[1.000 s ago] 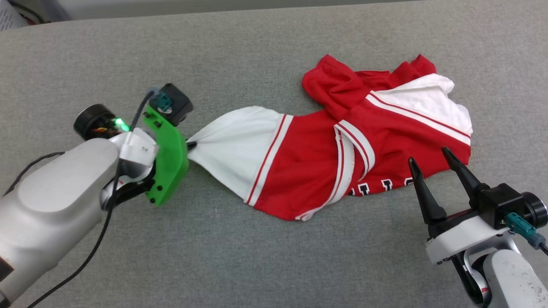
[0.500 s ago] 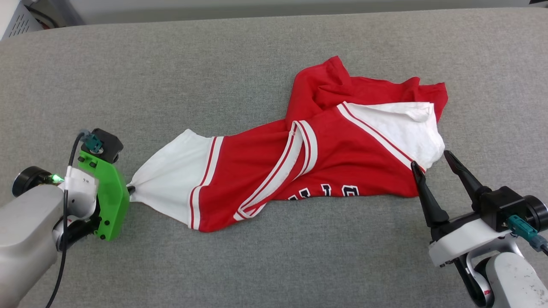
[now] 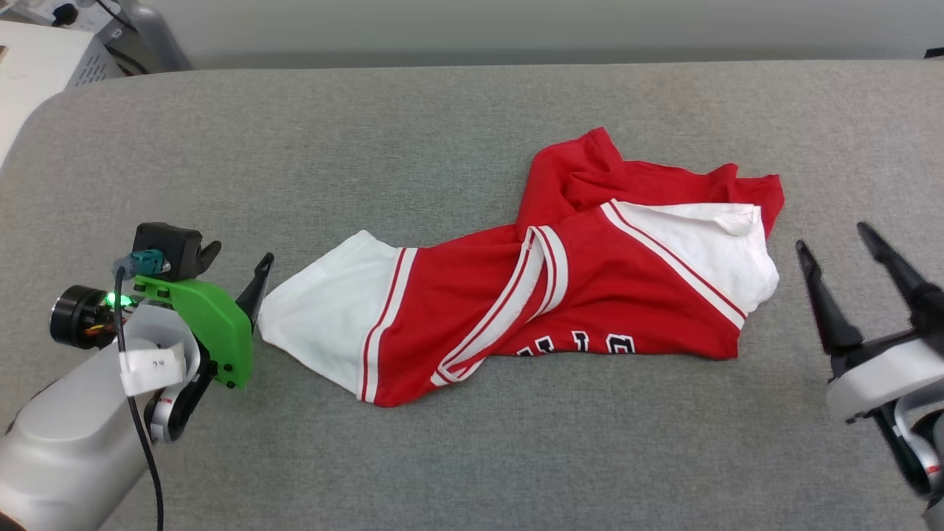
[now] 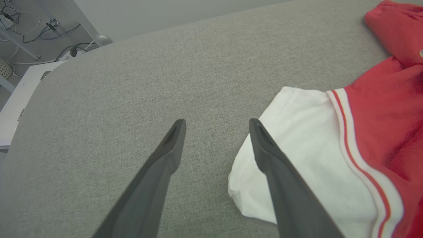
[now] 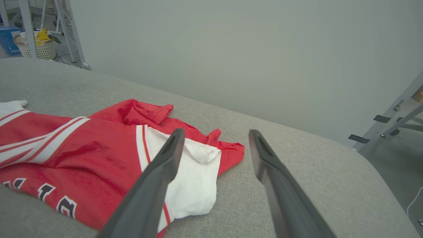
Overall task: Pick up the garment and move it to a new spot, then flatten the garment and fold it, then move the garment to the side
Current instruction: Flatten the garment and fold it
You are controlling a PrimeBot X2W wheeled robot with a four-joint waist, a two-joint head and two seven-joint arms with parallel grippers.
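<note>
The garment, a red jersey with white sleeves and striped trim, lies crumpled and twisted on the grey padded table. One white sleeve points left and the other lies at the right. My left gripper is open just left of the left sleeve, holding nothing. In the left wrist view its right finger overlaps the edge of the garment's sleeve, and the left gripper is over bare fabric. My right gripper is open to the right of the garment. In the right wrist view that gripper hangs above the garment's right sleeve edge.
The table's rounded left corner is close to my left arm, with a white cabinet and cables beyond it. A grey wall runs behind the table. A basket and metal frame legs stand past the far end.
My left gripper has opened and let go of the white sleeve, which now lies slack on the table. The head view has shifted. My right gripper stays open.
</note>
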